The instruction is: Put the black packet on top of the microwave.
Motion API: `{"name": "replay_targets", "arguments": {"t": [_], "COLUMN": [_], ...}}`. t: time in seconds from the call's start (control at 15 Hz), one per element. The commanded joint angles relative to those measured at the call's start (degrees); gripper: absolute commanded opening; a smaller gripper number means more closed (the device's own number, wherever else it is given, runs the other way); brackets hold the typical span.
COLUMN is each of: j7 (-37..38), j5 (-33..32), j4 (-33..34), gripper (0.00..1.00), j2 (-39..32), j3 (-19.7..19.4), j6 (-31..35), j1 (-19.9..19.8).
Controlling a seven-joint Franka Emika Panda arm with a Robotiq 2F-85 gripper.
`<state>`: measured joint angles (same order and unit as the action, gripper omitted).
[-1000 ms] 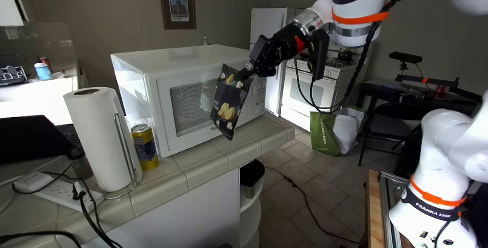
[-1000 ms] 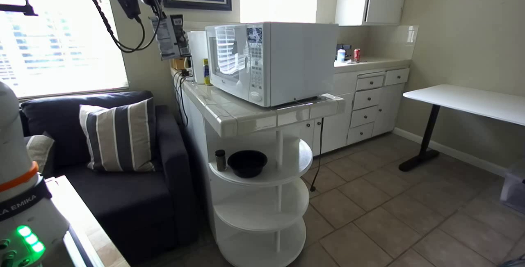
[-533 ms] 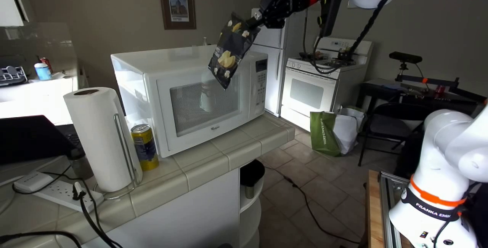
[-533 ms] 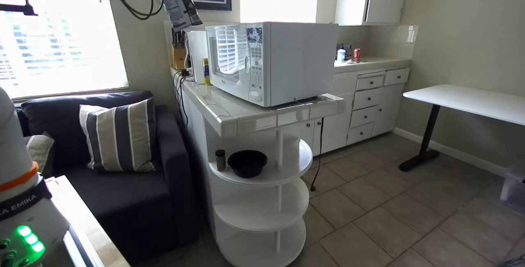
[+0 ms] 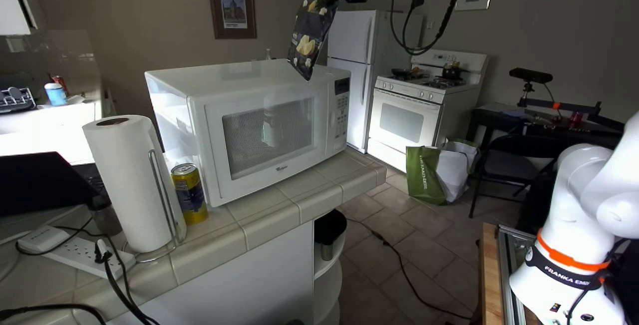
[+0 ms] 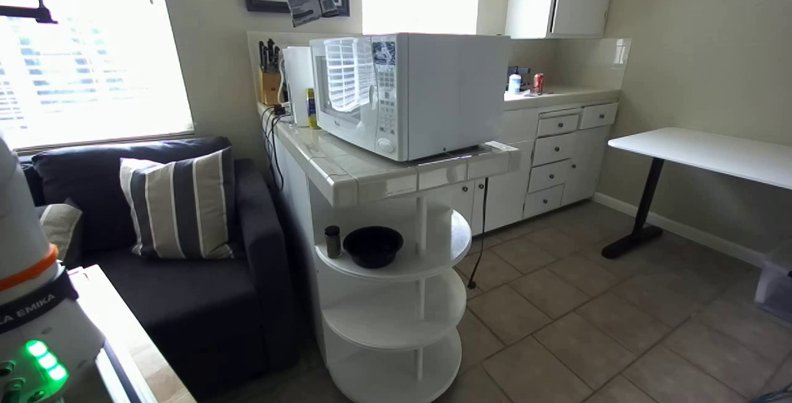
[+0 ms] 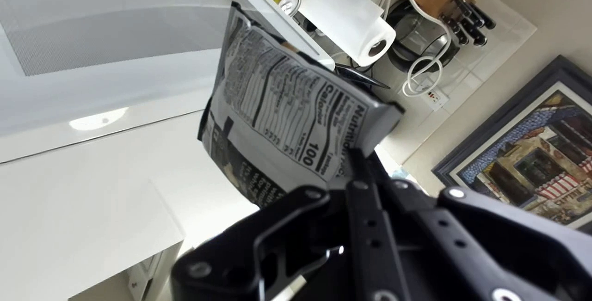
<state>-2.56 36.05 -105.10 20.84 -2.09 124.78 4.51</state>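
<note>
Fingers (image 7: 364, 206) clamp the black packet (image 5: 310, 34) by its upper end, clear of the microwave (image 5: 248, 128).

Harsh daylight, dim room
In an exterior view, the slatted window (image 6: 93, 62) burns white; in the wrist view, glare bleaches a patch left of the dark fingers (image 7: 368, 213); fine print on the black packet (image 7: 286, 107), beyond them, smears.

Paper towels (image 5: 131, 185) beside yellow can (image 5: 190, 196), striped pillow (image 6: 179, 205) on sofa (image 6: 185, 298)

Microwave (image 5: 254, 133) common to all views
</note>
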Motion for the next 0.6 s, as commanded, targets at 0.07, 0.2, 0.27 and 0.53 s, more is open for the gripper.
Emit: {"name": "replay_targets", "arguments": {"t": [0.07, 0.2, 0.27, 0.53], "j7": [0.07, 0.07, 0.07, -0.59], "j5": [-0.08, -0.10, -0.12, 0.23], "j4": [1.65, 1.91, 1.92, 2.44], "gripper": [0.01, 0.01, 0.01, 0.00], "j2": [-1.48, -1.82, -1.81, -2.42], "j3": [-0.21, -0.02, -0.01, -0.12], "j6": [-0.57, -0.57, -0.57, 0.78], "j1": [0.00, 0.05, 0.05, 0.06]}}
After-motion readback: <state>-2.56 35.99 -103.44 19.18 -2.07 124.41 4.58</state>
